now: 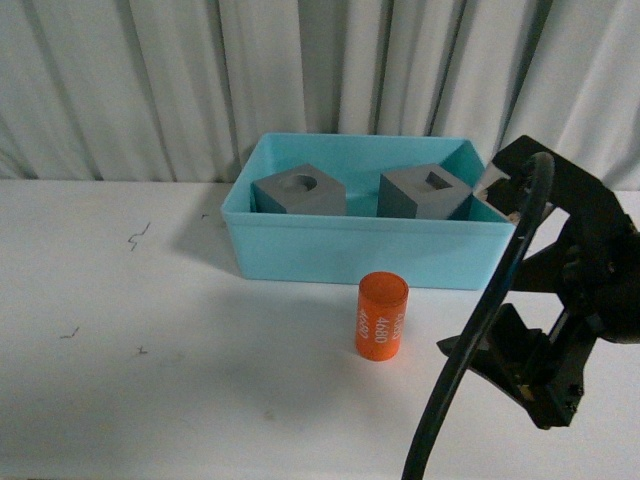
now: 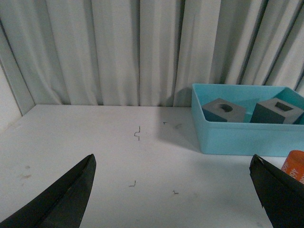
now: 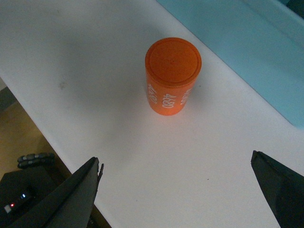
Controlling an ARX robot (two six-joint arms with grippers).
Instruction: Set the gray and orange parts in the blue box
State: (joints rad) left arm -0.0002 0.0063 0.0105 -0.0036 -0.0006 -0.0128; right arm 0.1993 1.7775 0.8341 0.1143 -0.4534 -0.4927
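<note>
While two matte gray cubes [image 1: 300, 190] sat in the turquoise plastic box [image 1: 350, 250], the orange cylinder [image 1: 381, 317] stood on the white surface [image 1: 150, 400] just outside | right end effector [image 3: 175, 159] was apart | we judged: centre jaws, then clamp.

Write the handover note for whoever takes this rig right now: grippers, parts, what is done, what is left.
Left gripper: open, empty, away from the parts.
Right gripper: open, empty, with the orange cylinder just ahead of its jaws.
Done: the gray cube with the round recess and the gray cube with the square recess sit side by side in the blue box.
Left: the cylinder stands upright on the table in front of the box; grasp it and put it in.
</note>
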